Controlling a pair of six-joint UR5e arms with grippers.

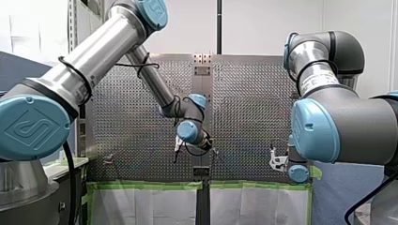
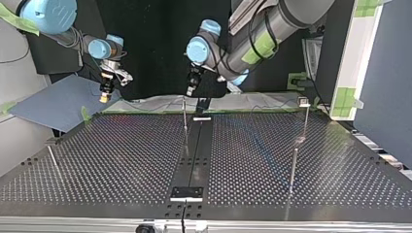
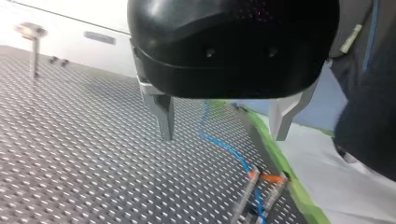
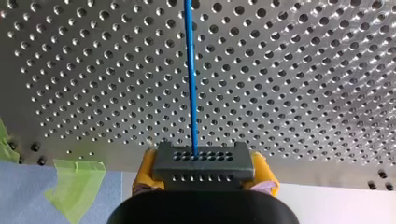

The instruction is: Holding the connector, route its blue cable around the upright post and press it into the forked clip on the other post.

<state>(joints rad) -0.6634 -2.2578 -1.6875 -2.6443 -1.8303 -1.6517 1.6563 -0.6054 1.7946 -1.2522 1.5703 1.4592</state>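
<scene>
A dark grey connector (image 4: 204, 163) is clamped between the yellow pads (image 4: 145, 171) of my right gripper (image 2: 105, 94). In the right wrist view its long axis lies crosswise, nine to three o'clock, from pad to pad. Its holed face points straight ahead of the gripper. The blue cable (image 4: 190, 84) leaves that face near the middle and runs in a straight line toward twelve o'clock, over the perforated table (image 4: 303, 93). In the top view this gripper hangs at about ten o'clock, above the table's far edge, near a strip of green tape (image 4: 77, 184).

My left gripper (image 3: 222, 137) holds nothing, and its metal fingers stand wide apart. In the top view it hovers at about twelve o'clock, just above a thin upright post (image 2: 184, 116). A second post with a small head (image 2: 304, 109) stands at about two o'clock, well apart from the first. In the left wrist view the cable crosses the table ahead of the open fingers to a pair of orange-tipped prongs (image 3: 264, 179). Whether it is seated in them cannot be told.

The routing looks not yet begun. The likely risks:
- A hard sideways sweep could tug the cable out of the connector.
- The same sweep could twist the connector in the pads.
- A sweep made too high could carry the cable over the post rather than around it.
- The open left fingers sit close enough to the post to snag the cable.
</scene>
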